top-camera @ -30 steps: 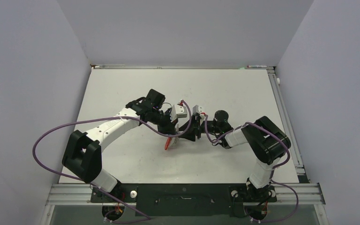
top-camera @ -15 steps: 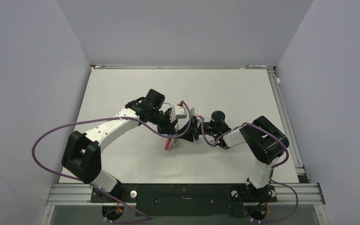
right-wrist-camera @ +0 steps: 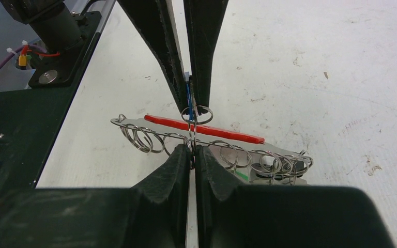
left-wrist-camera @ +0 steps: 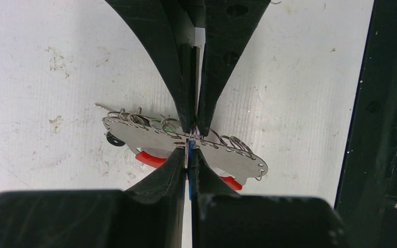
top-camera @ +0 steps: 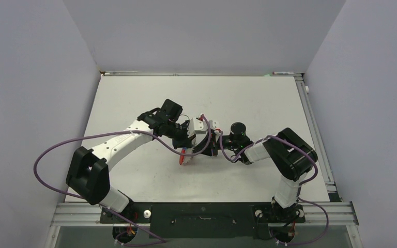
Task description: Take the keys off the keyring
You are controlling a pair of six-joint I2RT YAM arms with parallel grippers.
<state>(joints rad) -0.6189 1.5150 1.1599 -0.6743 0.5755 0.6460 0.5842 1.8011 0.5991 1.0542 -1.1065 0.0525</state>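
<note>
- I see the keyring (left-wrist-camera: 150, 135) near the middle of the table (top-camera: 248, 98), between the two grippers. In the left wrist view its long axis runs from 10 o'clock to 4 o'clock. It is a flat silvery strip edged with wire loops, with the red arc (right-wrist-camera: 207, 129) alongside.
- My left gripper (left-wrist-camera: 188, 155) has its fingers pressed together on the blue-headed key (right-wrist-camera: 187, 97).
- My right gripper (right-wrist-camera: 193, 153) pinches a wire loop at the strip's middle from the opposite side.
- In the right wrist view, a green-headed key (right-wrist-camera: 243, 176) peeks from under the strip at 4 o'clock.
</note>
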